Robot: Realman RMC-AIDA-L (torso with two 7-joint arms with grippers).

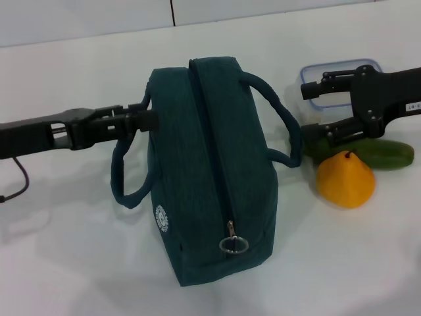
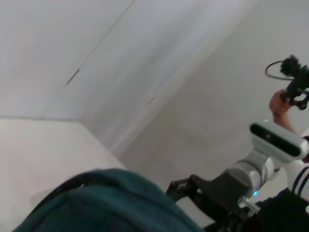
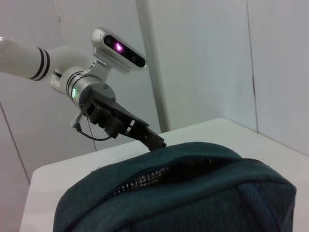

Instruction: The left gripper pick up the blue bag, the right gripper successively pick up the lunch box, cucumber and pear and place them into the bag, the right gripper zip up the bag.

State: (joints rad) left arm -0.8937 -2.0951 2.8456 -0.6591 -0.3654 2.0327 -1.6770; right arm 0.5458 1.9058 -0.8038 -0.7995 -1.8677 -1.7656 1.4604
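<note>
Teal-blue bag with white round logo, orange-yellow pear, green cucumber, blue-rimmed clear lunch box.

Head view looks forward-down over worktop. Both wrist views sit close beside bag, facing across it from opposite sides; all three share bag.
</note>
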